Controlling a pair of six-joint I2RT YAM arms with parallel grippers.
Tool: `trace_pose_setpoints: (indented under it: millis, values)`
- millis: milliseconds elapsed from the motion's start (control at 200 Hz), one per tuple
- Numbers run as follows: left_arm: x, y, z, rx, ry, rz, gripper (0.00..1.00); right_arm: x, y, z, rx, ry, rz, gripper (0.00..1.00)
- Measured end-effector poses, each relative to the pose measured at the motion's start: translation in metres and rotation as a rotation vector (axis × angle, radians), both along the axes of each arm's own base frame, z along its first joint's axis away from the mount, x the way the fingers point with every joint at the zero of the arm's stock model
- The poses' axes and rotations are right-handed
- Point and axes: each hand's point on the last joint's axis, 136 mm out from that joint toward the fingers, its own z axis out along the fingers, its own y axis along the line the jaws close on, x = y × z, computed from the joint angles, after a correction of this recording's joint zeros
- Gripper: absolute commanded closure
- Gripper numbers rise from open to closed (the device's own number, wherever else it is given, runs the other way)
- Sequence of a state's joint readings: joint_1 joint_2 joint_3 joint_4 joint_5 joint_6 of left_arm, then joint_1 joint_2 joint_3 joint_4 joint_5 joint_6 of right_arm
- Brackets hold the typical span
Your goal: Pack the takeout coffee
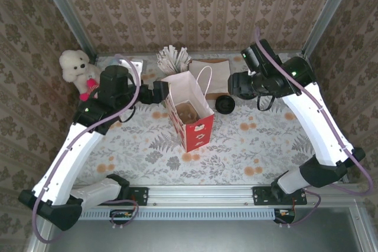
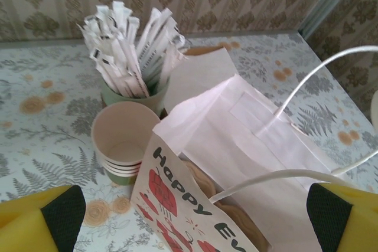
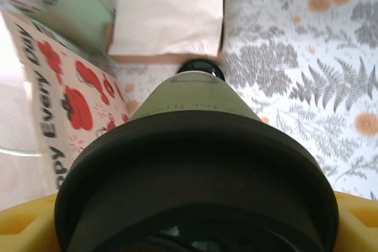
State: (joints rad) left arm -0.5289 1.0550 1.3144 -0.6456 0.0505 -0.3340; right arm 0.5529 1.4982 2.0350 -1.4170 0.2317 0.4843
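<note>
The carry to the bag is the step in hand. The right tool (image 3: 192,228) is clamped on the takeout coffee (image 3: 189,110), gripping its dark lidded end with the green base pointing away. It is just right of the paper bag (image 1: 198,134) and near the flat black lid (image 1: 224,104) on the table (image 1: 260,146). The left tool (image 2: 195,213) stands at the bag's left rim, jaws spread wide with nothing held. Next, I judge, the cup must travel left over the bag's open mouth. It then has to come upright and sink between the white handles without snagging them or tipping the bag.
</note>
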Motion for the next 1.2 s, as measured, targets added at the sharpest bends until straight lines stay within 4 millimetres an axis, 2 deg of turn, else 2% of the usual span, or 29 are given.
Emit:
trace_pose_setpoints:
  millis: [140,245,450,595,690,795,845,1030,1200]
  values:
    - [0.003,0.020,0.003,0.011,-0.006,0.111,0.00,0.005,0.014,0.030,0.008,-0.097,0.039,0.38]
    - [0.004,0.025,0.005,-0.003,-0.006,0.133,0.00,0.008,0.029,0.049,0.003,-0.178,0.082,0.40]
    - [-0.009,0.001,0.023,-0.096,-0.032,0.005,0.00,0.010,0.063,0.084,0.016,-0.337,0.184,0.41]
    - [-0.017,-0.019,0.026,-0.128,-0.022,-0.089,0.02,0.006,0.098,0.093,0.032,-0.391,0.286,0.41]
    - [-0.017,-0.028,0.022,-0.127,0.000,-0.125,0.10,0.008,0.124,0.088,0.031,-0.387,0.338,0.41]
    - [-0.014,-0.031,0.014,-0.110,0.020,-0.128,0.30,0.012,0.148,0.070,0.011,-0.347,0.379,0.41]
    - [-0.013,-0.030,0.012,-0.110,0.030,-0.119,0.37,0.014,0.157,0.058,-0.004,-0.320,0.388,0.41]
    - [-0.014,-0.029,0.009,-0.090,0.032,-0.125,0.61,0.013,0.180,0.019,-0.038,-0.208,0.401,0.41]
    - [-0.017,-0.028,0.004,-0.077,0.053,-0.129,0.73,0.009,0.190,-0.003,-0.035,-0.127,0.381,0.41]
